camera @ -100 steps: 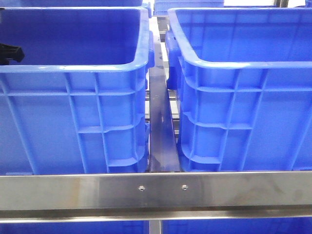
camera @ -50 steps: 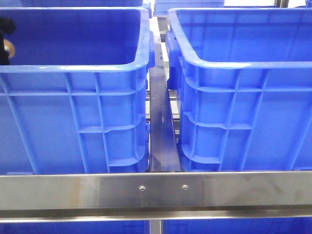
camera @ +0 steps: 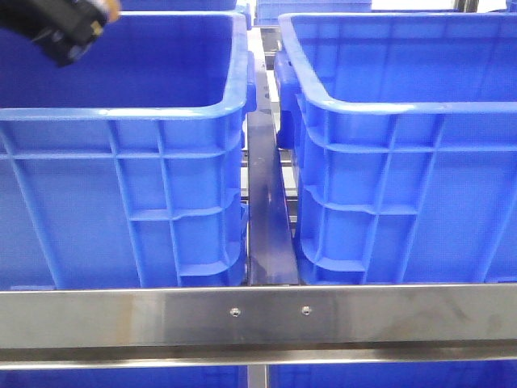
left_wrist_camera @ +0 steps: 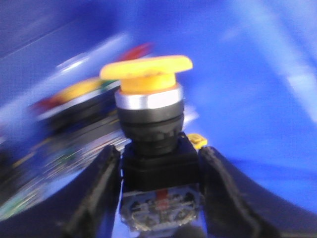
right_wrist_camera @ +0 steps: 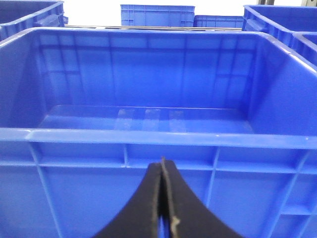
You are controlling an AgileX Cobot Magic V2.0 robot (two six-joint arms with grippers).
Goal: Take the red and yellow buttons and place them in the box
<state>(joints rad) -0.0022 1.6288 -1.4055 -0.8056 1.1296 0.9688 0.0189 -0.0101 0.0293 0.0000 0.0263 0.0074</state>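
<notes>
We see the left gripper (left_wrist_camera: 159, 198) closed on a yellow button (left_wrist_camera: 148, 94), a push-button with a mushroom cap, a metal ring and a black body; the fingers (left_wrist_camera: 101, 188) press the black body from both sides. In the front view this gripper (camera: 69, 32) is above the left crate (camera: 121, 113). Blurred red and yellow buttons (left_wrist_camera: 74, 96) lie behind. The right gripper (right_wrist_camera: 162, 208) has its jaws closed together on nothing, just before the right crate (right_wrist_camera: 148, 136).

The right gripper (right_wrist_camera: 162, 198), fingers pressed together, faces the blue crate (right_wrist_camera: 148, 136).
</notes>
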